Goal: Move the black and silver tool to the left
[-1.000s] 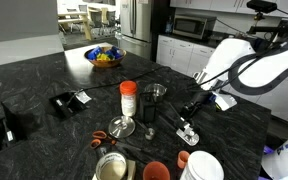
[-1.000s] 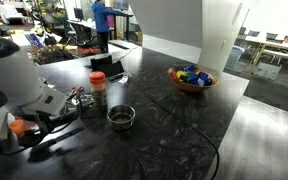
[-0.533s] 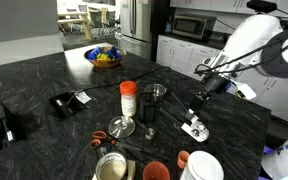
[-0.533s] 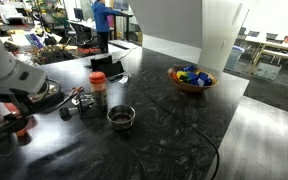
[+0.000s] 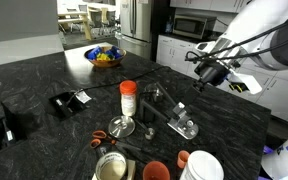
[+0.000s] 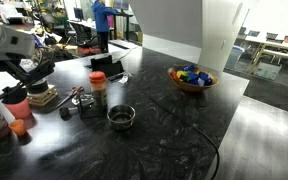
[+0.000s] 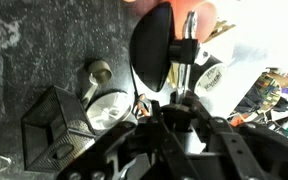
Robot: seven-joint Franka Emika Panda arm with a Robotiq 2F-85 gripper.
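Note:
My gripper (image 5: 208, 78) hangs well above the right part of the dark counter, jaws part-closed on a tool. In the wrist view the black and silver tool (image 7: 185, 58) sticks out from between the fingers (image 7: 181, 101). It shows a silvery stem with a glossy black body beside it. In one exterior view the tool shows below the dark gripper (image 6: 33, 74). The orange-lidded bottle (image 5: 128, 98) stands to the gripper's left in an exterior view.
Below the gripper the silvery-and-dark tool hangs above the counter. A black mesh cup (image 5: 154, 97) and a round silver dish (image 5: 122, 126) stand near the bottle. A red cup (image 5: 156, 170) and a white jar (image 5: 201, 166) are near the front edge, a fruit bowl (image 5: 104, 56) far back.
The gripper has risen from low over the counter to well above it, carrying the silvery piece up with it, staying part-closed all the while. The things on the counter kept their places.

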